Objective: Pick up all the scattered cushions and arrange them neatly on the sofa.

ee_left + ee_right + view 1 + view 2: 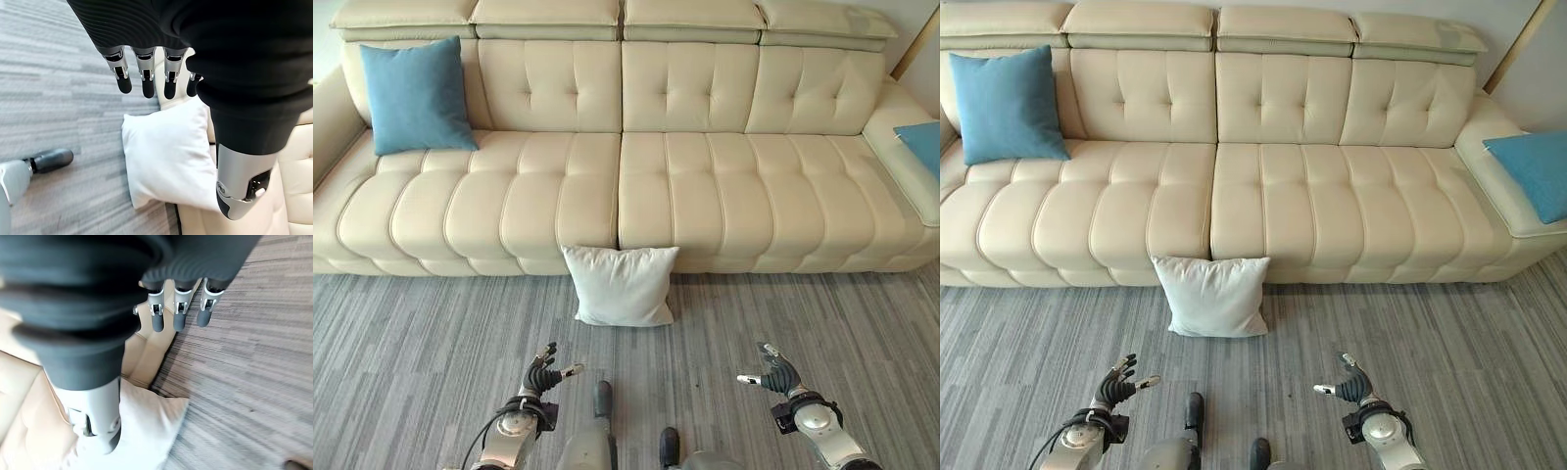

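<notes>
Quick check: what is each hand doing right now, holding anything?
Left hand: open, holding nothing, short of the white cushion.
Right hand: open, holding nothing.

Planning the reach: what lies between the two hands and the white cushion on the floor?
Bare grey carpet, seen in the left eye view, separates the left hand and right hand from the white cushion.

Sofa (617, 186): smooth tufted leather-like upholstery, slight sheen. White cushion (622, 285): matt cloth. Floor (411, 343): striped low-pile carpet.
</notes>
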### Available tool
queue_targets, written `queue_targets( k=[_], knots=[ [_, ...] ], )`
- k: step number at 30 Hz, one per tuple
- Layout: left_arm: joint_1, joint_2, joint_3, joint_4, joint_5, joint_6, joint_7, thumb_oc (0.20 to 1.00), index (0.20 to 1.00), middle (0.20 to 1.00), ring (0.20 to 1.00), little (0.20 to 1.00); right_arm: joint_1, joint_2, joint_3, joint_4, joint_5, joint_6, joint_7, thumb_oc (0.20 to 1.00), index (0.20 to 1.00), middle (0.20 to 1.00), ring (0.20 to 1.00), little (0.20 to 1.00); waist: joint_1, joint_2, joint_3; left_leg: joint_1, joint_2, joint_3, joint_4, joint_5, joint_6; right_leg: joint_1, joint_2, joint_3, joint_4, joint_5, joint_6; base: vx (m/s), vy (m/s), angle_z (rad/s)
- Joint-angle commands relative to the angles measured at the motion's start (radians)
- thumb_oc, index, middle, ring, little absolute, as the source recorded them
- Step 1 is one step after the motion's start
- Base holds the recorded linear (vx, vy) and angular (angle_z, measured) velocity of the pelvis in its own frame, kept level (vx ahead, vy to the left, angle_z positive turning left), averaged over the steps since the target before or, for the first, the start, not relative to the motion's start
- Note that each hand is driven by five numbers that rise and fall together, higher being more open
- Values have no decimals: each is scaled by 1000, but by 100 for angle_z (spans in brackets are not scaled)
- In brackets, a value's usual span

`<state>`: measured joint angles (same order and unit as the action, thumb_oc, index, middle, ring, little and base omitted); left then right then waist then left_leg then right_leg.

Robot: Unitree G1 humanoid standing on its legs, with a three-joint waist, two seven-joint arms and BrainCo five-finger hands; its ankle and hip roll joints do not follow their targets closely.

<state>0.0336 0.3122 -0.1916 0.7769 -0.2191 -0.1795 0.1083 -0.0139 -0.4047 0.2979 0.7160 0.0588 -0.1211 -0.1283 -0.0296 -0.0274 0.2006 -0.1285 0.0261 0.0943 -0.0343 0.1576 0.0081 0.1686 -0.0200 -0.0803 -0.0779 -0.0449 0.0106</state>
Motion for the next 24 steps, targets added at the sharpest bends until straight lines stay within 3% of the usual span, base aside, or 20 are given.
queue_targets(
  k=[1, 2, 4, 5, 7, 9, 10, 14, 17, 19, 20, 21, 24],
  knots=[
    [-17, 25, 13, -47, -16, -29, 1, 1000, 1000, 1000, 1000, 1000, -20, -1, -6, -43, -25, -18, 3, 1000, 1000, 1000, 1000, 1000, 40, -46, -29, -26, -23, -2, 108, -136, -21, -61, -80, 20, 265, -73, 119, 224, 205, -29],
    [-18, 26, 13, -47, -16, -29, 1, 1000, 1000, 1000, 1000, 1000, -20, -1, -6, -43, -25, -18, 3, 1000, 1000, 1000, 1000, 1000, 42, -47, -29, -27, -23, 1, 109, -137, -20, -65, -81, 23, 269, -75, 120, 189, 195, -32],
    [-35, 39, 13, -48, -17, -28, 7, 1000, 1000, 1000, 1000, 1000, -38, 6, 4, -60, -31, -12, 4, 1000, 1000, 1000, 1000, 1000, 33, -47, -5, 4, -35, 7, 128, -167, 10, -143, -101, 37, 422, 22, 139, 118, 132, -15],
    [-40, 42, 14, -47, -18, -29, 8, 1000, 1000, 1000, 1000, 1000, -43, 9, 5, -65, -29, -14, 4, 1000, 1000, 1000, 1000, 1000, 30, -44, 0, 22, -37, 11, 127, -176, 15, -167, -103, 33, 462, 39, 144, 237, 176, 7],
    [-39, 45, 12, -51, -19, -31, 10, 1000, 1000, 1000, 1000, 1000, -49, 18, 14, -67, -26, -14, 3, 1000, 1000, 1000, 1000, 1000, 14, -21, 7, 90, -32, 12, 94, -192, 21, -257, -96, -11, 509, 43, 123, 251, 142, 8],
    [-39, 45, 12, -51, -19, -31, 10, 1000, 1000, 1000, 1000, 1000, -49, 18, 14, -67, -26, -14, 3, 1000, 1000, 1000, 1000, 1000, 12, -22, 9, 93, -33, 11, 92, -192, 20, -255, -97, -12, 512, 40, 123, 167, 13, 7],
    [-32, 48, 15, -58, -27, -33, 7, 1000, 1000, 1000, 1000, 1000, -50, 14, 16, -62, -22, -11, 2, 1000, 1000, 1000, 1000, 1000, -3, -15, 11, 141, -36, 3, 57, -206, 14, -295, -91, -81, 375, 7, 110, 252, -7, 18],
    [-36, 45, 21, -48, -27, -31, 9, 1000, 1000, 1000, 1000, 1000, -52, 11, 17, -55, -21, -6, -1, 1000, 1000, 1000, 1000, 1000, -27, -25, 23, 191, -49, -27, 42, -229, 8, -333, -60, -74, 219, 42, 119, 255, -62, 3],
    [-38, 43, 25, -40, -20, -36, 8, 1000, 1000, 1000, 1000, 1000, -47, 14, 14, -52, -17, -9, 1, 1000, 1000, 1000, 1000, 1000, -30, -38, 24, 209, -53, -39, 44, -247, 1, -322, -63, -76, 162, 61, 127, 201, -118, 22],
    [-28, 40, 21, -35, -8, -36, 2, 1000, 1000, 1000, 1000, 1000, -32, 13, 13, -41, -12, -11, 7, 1000, 1000, 1000, 1000, 1000, -28, -43, 6, 221, -48, -43, 44, -262, -11, -293, -61, -64, 143, 56, 112, 267, -197, 36],
    [-24, 40, 17, -35, 0, -35, -2, 1000, 1000, 1000, 1000, 1000, -13, 5, -1, -39, -4, -19, 5, 1000, 1000, 1000, 1000, 1000, -33, -44, -3, 209, -31, -39, 91, -278, -47, -253, -59, -65, 119, 47, 98, 224, -187, 34],
    [-24, 40, 17, -35, 0, -35, -2, 1000, 1000, 1000, 1000, 1000, -13, 5, -1, -39, -4, -19, 5, 1000, 1000, 1000, 1000, 1000, -34, -44, -3, 208, -31, -41, 94, -280, -47, -251, -59, -67, 118, 47, 97, 178, -190, 53],
    [-42, 40, -3, -36, 6, -35, -6, 1000, 1000, 1000, 1000, 1000, -19, -16, -4, -44, 10, -23, -3, 1000, 1000, 1000, 1000, 1000, -31, -54, 26, 79, -3, -36, 333, -220, -93, -205, -61, -77, 99, 30, 64, 24, -159, 61]
  ],
)
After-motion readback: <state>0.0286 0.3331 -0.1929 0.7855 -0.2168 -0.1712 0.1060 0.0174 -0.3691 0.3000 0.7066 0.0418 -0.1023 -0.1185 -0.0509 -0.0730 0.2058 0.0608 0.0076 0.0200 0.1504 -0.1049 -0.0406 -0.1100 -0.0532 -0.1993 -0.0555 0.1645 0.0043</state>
